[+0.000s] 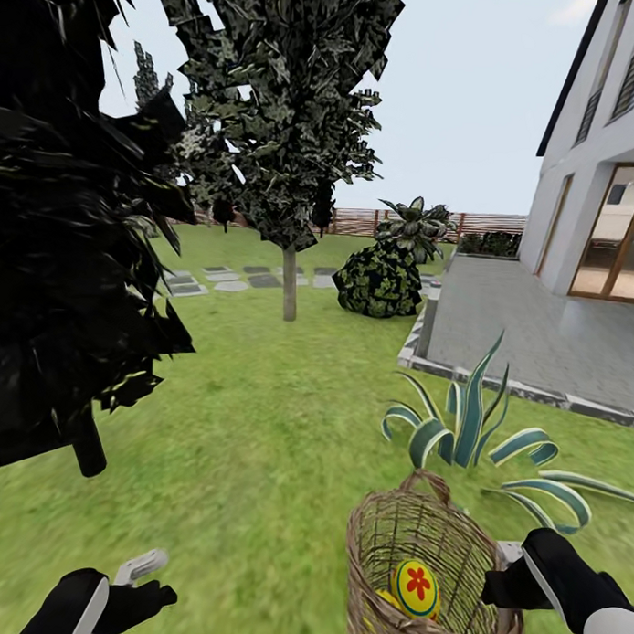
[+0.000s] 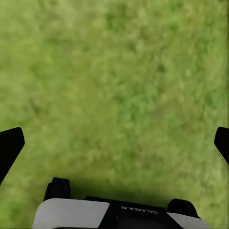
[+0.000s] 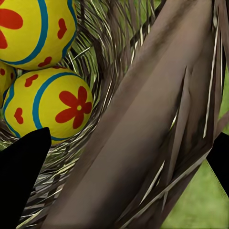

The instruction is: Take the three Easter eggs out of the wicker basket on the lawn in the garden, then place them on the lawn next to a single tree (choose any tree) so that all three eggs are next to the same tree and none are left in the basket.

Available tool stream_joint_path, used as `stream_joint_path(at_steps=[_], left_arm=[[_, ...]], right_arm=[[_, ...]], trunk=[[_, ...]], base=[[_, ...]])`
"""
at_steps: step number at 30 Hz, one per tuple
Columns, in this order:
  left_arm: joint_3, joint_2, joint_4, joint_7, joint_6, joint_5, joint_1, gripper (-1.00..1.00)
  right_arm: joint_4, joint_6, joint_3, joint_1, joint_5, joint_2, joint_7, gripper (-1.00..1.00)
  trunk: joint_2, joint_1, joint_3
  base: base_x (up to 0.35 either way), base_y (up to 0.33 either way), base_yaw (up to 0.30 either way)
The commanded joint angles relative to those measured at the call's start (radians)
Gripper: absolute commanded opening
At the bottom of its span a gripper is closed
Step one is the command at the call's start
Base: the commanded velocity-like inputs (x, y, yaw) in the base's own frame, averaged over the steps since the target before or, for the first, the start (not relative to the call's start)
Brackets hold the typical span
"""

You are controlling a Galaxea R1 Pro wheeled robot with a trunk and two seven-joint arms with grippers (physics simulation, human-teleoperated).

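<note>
The right pincer (image 3: 119,157) grasps the basket (image 1: 419,540) rim, eggs (image 3: 52,107) just inside it. The left pincer (image 2: 114,143) hangs released over lawn (image 2: 119,71).

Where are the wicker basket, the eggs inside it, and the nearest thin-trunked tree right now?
Wicker basket (image 1: 382,539), head view, on its woven left wall.
Easter eggs (image 3: 55,107), right wrist view, on the lower egg's yellow shell beside the red flower.
Tree (image 1: 289,281), head view, on its bare trunk.
</note>
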Motion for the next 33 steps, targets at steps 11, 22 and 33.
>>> stream_joint_path(at_steps=[11, 22, 33], left_arm=[[0.002, 0.000, -0.001, 0.000, 0.006, 0.007, -0.001, 1.00], [0.002, 0.000, -0.001, 0.000, 0.006, 0.007, -0.001, 1.00], [0.002, 0.000, -0.001, 0.000, 0.007, 0.007, -0.001, 1.00]], right_arm=[[-0.002, 0.004, 0.003, -0.001, 0.003, -0.001, 0.009, -1.00], [-0.001, 0.003, 0.003, -0.001, 0.003, 0.000, 0.007, -1.00], [0.000, 0.012, 0.003, -0.001, 0.005, 0.001, 0.006, -1.00]], trunk=[[-0.001, 0.001, -0.001], [-0.001, 0.001, -0.001], [-0.001, 0.001, -0.001]], base=[[0.337, 0.000, 0.000], [0.337, 0.000, 0.000], [0.337, 0.000, 0.000]])
